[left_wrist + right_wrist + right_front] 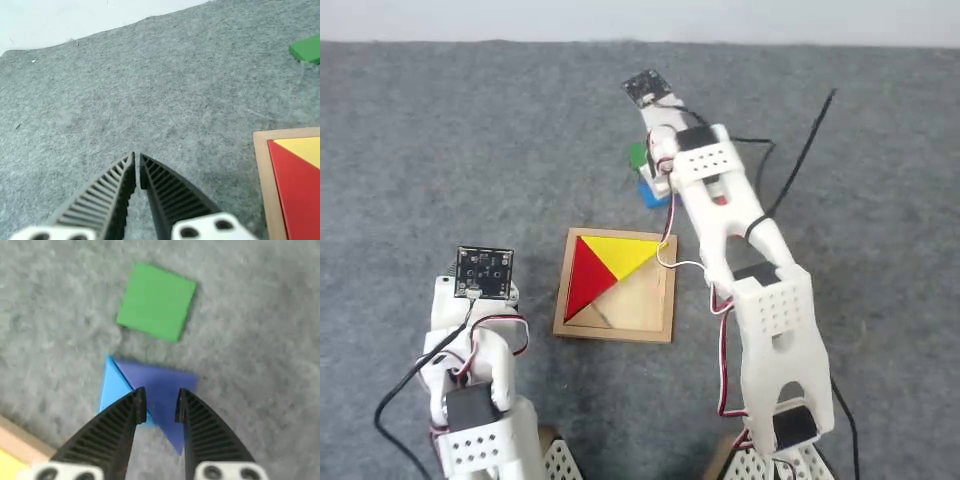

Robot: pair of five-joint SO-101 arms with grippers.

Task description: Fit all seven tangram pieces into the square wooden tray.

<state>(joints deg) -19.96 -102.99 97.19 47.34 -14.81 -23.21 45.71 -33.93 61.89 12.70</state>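
Observation:
The square wooden tray (616, 334) lies mid-table and holds a red triangle (585, 277) and a yellow triangle (626, 254). Beyond its far right corner lie a green square (156, 302), a dark blue triangle (162, 382) and a light blue triangle (113, 386) partly under it. My right gripper (159, 397) hovers just over the dark blue triangle, fingers a little apart, gripping nothing. In the high view it (657, 178) is beside the blue pieces (652, 195). My left gripper (137, 162) is shut and empty over bare felt, left of the tray (261, 175).
Grey felt covers the table. The left arm (470, 345) sits near the front left; the right arm (740, 250) stretches along the tray's right side. The tray's right and front part shows bare wood (638, 300). A tray corner (20, 444) lies near the right gripper.

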